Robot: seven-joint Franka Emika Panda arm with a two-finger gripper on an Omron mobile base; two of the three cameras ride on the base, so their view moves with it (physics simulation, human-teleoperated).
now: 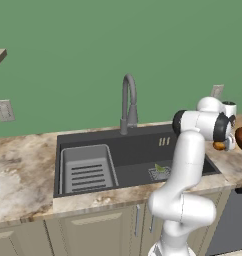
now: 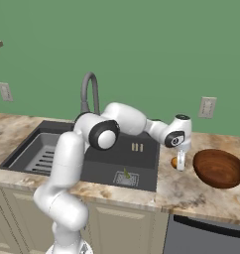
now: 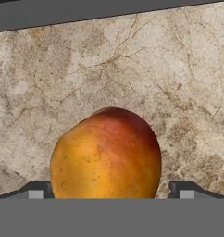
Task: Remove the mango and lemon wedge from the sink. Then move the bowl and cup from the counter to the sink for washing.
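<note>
Hand view: the mango (image 3: 106, 155) was seen on the counter (image 3: 178, 83) between the gripper's (image 3: 109, 190) spread, released fingertips; the bowl (image 2: 219, 168) and lemon wedge (image 2: 126, 174) were shown from the right base view. No writing could be read.

So the arm reaches over to the right of the sink (image 2: 142, 136), gripper (image 2: 180, 166) pointing down at the counter (image 2: 191, 193). The mango (image 2: 174, 161) sits on the stone right by the fingers, just off the basin's right edge. Can't really tell how wide the fingers are from here. The bowl (image 2: 219, 168) is just to the right of that, on the counter too. The lemon wedge (image 2: 126, 173) lies in the sink over the drain (image 2: 126, 179). Grey slotted tray (image 2: 42, 154) at the left, faucet (image 2: 90, 92) at the back.
</note>
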